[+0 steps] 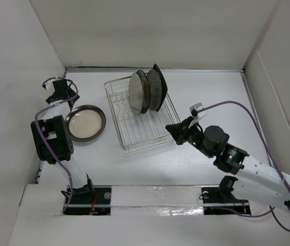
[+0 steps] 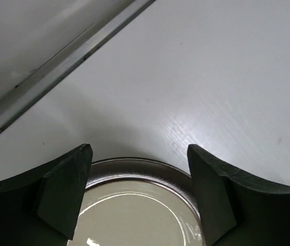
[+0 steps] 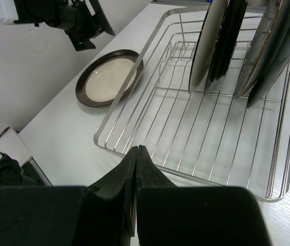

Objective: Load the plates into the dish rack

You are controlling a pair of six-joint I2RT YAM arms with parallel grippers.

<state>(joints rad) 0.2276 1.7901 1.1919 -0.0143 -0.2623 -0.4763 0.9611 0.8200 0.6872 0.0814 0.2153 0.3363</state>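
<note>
We find the dish rack (image 1: 140, 115) in the middle of the table (image 1: 211, 92), its long side running from the top of the frame toward the bottom. 4 plates (image 1: 147, 92) stand on edge inside it, side by side in its upper end. A 5th plate (image 1: 85, 123) lies flat on the table, left of the rack and apart from it. The left gripper (image 2: 139, 151) hangs over that plate's upper left rim. The right gripper (image 1: 172, 127) hangs above the rack's lower right corner.
</note>
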